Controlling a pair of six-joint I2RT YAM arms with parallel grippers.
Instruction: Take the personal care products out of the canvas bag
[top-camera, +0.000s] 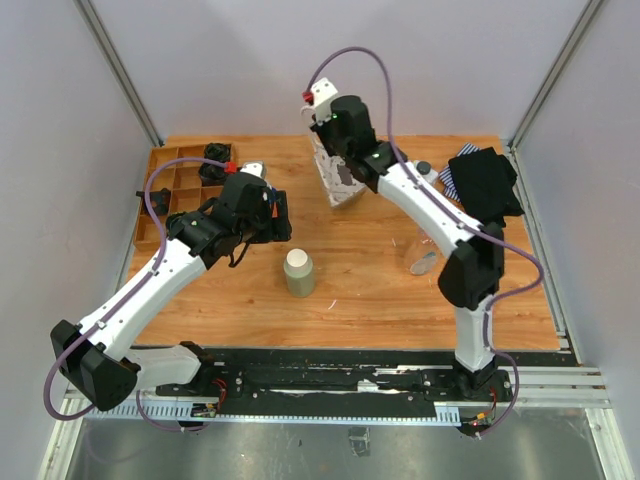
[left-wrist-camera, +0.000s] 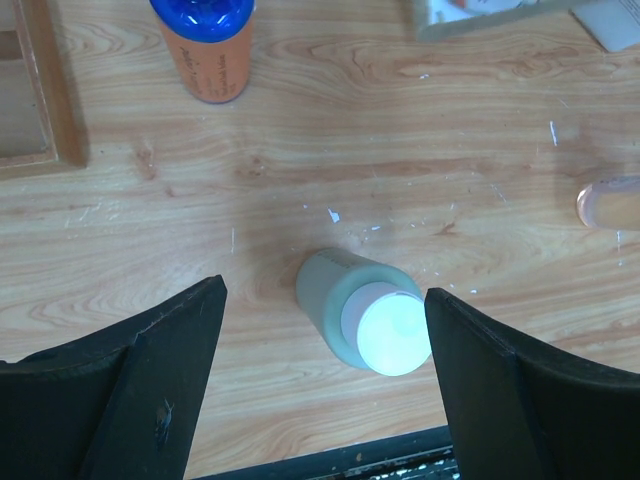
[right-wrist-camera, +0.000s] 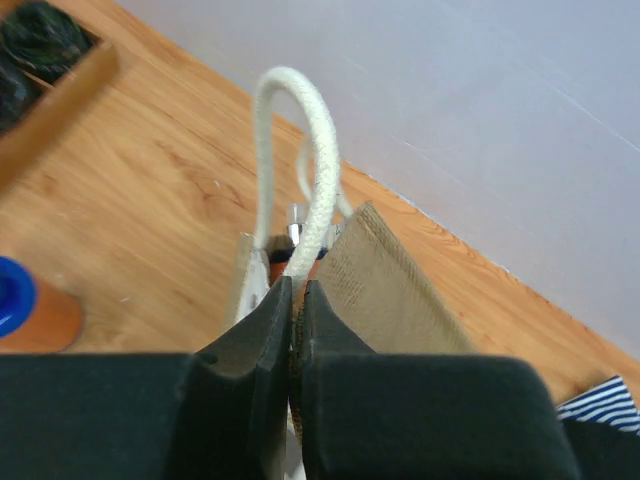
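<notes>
- Right fingers (right-wrist-camera: 250, 340) were clenched on the rim of the canvas bag (right-wrist-camera: 385, 280).
- Left fingers (left-wrist-camera: 170, 360) stood released above the upright olive-beige bottle (left-wrist-camera: 335, 300) on the desk (left-wrist-camera: 400, 150).

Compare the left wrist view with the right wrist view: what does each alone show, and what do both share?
Only the left wrist: the open left gripper, the upright olive-beige bottle seen between its fingers, a pink-capped bottle at the right edge. Only the right wrist: the right gripper shut on the canvas bag's rim, and striped cloth. Both: an orange blue-capped bottle, the wooden tray, the table.
</notes>
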